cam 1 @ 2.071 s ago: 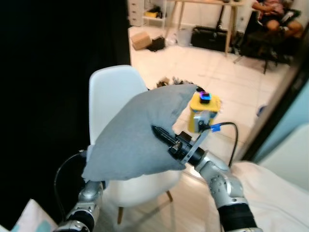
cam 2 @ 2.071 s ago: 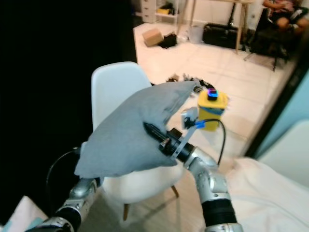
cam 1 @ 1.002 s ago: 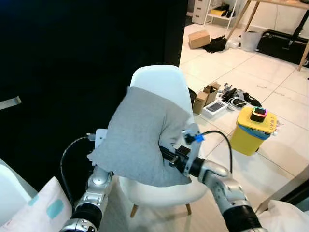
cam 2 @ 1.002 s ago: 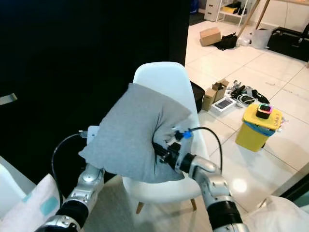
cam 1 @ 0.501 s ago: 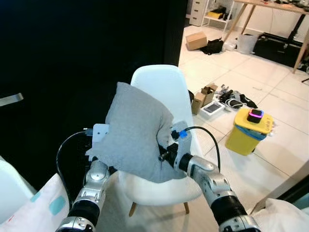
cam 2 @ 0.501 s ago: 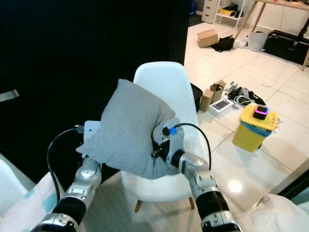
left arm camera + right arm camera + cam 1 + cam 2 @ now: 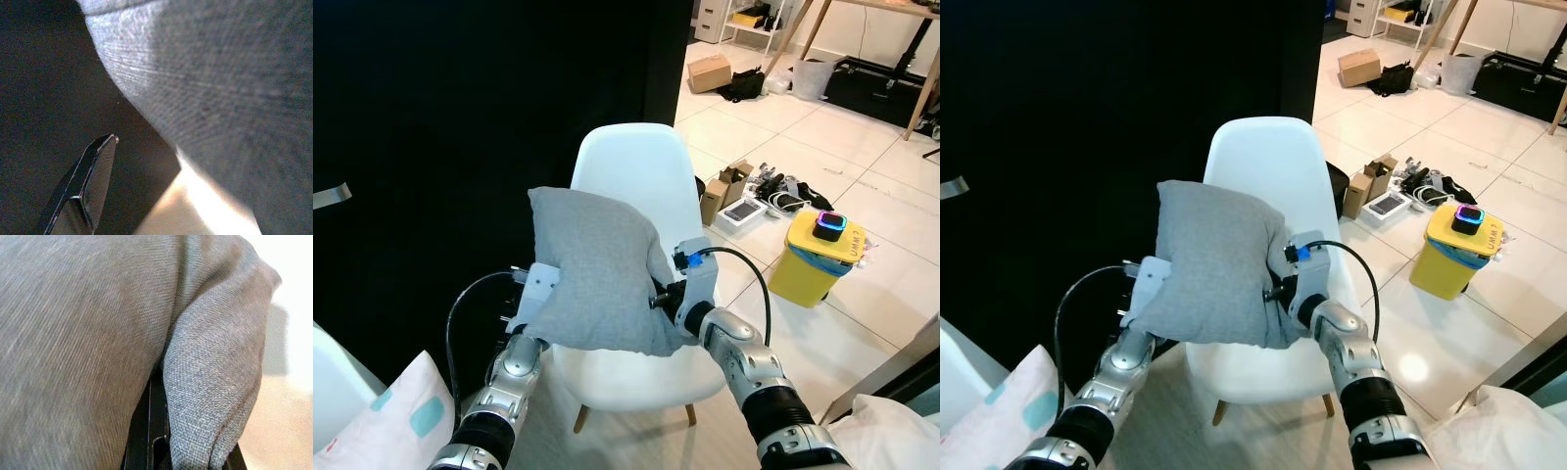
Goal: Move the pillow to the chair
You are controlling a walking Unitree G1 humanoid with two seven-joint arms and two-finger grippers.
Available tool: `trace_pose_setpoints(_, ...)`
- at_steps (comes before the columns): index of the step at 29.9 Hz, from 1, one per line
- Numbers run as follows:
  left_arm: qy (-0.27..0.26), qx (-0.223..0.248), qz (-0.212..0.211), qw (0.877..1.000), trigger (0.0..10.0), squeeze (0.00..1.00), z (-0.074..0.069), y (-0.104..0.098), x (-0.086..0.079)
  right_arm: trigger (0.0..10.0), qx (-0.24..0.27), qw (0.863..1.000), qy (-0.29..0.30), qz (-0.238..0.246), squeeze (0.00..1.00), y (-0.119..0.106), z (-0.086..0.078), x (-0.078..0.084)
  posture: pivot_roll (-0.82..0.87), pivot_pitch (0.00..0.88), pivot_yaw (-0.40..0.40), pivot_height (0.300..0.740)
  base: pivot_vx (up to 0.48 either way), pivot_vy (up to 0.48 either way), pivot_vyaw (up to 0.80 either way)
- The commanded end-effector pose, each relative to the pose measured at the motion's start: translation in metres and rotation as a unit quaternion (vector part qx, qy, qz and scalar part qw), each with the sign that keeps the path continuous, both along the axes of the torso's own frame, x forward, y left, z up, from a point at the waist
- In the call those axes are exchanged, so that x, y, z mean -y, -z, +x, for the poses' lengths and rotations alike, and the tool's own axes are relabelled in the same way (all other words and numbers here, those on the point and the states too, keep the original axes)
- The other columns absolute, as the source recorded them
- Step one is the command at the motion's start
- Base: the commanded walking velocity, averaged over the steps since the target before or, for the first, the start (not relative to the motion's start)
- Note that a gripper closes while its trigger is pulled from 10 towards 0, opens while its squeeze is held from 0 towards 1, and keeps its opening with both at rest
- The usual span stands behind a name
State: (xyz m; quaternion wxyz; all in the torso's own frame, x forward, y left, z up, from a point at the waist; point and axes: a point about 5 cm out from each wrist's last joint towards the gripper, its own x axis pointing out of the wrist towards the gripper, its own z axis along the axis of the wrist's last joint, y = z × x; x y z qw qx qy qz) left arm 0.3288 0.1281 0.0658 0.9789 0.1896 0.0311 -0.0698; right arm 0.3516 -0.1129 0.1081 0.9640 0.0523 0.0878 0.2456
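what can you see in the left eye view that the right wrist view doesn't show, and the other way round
The left eye view takes in the white chair, the yellow bin, cardboard boxes on the tiled floor and both arms flanking the grey pillow. The right wrist view gives a close look at the pillow's weave, folded over a black finger of the right gripper. Both share the pillow.

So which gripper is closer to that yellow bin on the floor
Right. The right gripper grips the grey pillow's edge on the side facing the yellow bin; the left gripper is behind the pillow's far edge.
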Motion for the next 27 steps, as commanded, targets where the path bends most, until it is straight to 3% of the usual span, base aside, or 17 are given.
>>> trace_pose_setpoints(1, 0.042, -0.018, 0.050, 0.998, 10.0, 0.00, -0.008, 0.013, 0.010, 10.0, 0.064, 0.998, 0.000, 0.016, 0.00, -0.026, 0.009, -0.012, 0.06, 0.121, 0.003, 0.640, 0.000, 0.000, 0.00)
trace_pose_setpoints(4, 0.037, -0.025, 0.074, 0.996, 10.0, 0.00, -0.010, 0.017, 0.004, 10.0, 0.069, 0.997, 0.013, 0.028, 0.00, -0.029, 0.012, -0.009, 0.07, 0.122, 0.006, 0.630, 0.000, 0.000, 0.00)
trace_pose_setpoints(8, -0.051, -0.043, 0.092, 0.993, 10.0, 0.00, -0.016, 0.028, -0.030, 10.0, 0.083, 0.993, 0.064, 0.063, 0.00, -0.039, 0.019, 0.003, 0.07, 0.125, 0.009, 0.610, 0.000, 0.000, 0.00)
trace_pose_setpoints(10, -0.067, -0.039, 0.090, 0.993, 10.0, 0.00, -0.017, 0.027, -0.035, 10.0, 0.083, 0.991, 0.075, 0.069, 0.00, -0.040, 0.021, 0.007, 0.07, 0.125, 0.009, 0.605, 0.000, 0.000, 0.00)
trace_pose_setpoints(15, -0.111, -0.005, 0.070, 0.991, 10.0, 0.00, -0.018, 0.019, -0.049, 10.0, 0.091, 0.988, 0.104, 0.067, 0.00, -0.045, 0.025, 0.016, 0.09, 0.127, 0.007, 0.590, 0.000, 0.000, 0.00)
trace_pose_setpoints(17, -0.143, 0.030, 0.047, 0.988, 10.0, 0.00, -0.016, 0.007, -0.056, 10.0, 0.101, 0.986, 0.126, 0.035, 0.00, -0.047, 0.028, 0.025, 0.10, 0.127, 0.001, 0.580, 0.000, 0.000, 0.00)
trace_pose_setpoints(18, -0.143, 0.030, 0.047, 0.988, 10.0, 0.00, -0.016, 0.007, -0.056, 10.0, 0.101, 0.986, 0.126, 0.035, 0.00, -0.047, 0.028, 0.025, 0.10, 0.127, 0.001, 0.580, 0.000, 0.000, 0.00)
trace_pose_setpoints(20, -0.150, 0.067, 0.037, 0.986, 10.0, 0.00, -0.012, -0.009, -0.056, 10.0, 0.126, 0.982, 0.137, -0.029, 0.00, -0.049, 0.029, 0.029, 0.10, 0.126, -0.002, 0.570, 0.000, 0.000, 0.00)
trace_pose_setpoints(22, -0.150, 0.077, 0.032, 0.985, 10.0, 0.00, -0.011, -0.014, -0.056, 10.0, 0.134, 0.980, 0.139, -0.048, 0.00, -0.050, 0.029, 0.030, 0.10, 0.127, -0.002, 0.565, 0.000, 0.000, 0.00)
trace_pose_setpoints(24, -0.146, 0.107, 0.019, 0.983, 10.0, 0.00, -0.005, -0.030, -0.048, 10.0, 0.099, 0.983, 0.139, -0.066, 0.00, -0.034, 0.028, 0.025, 0.10, 0.127, -0.001, 0.550, 0.000, 0.000, 0.00)
trace_pose_setpoints(27, -0.140, 0.123, 0.014, 0.982, 10.0, 0.00, -0.002, -0.040, -0.043, 10.0, 0.069, 0.987, 0.135, -0.061, 0.00, -0.022, 0.026, 0.018, 0.10, 0.127, -0.001, 0.540, 0.000, 0.000, 0.00)
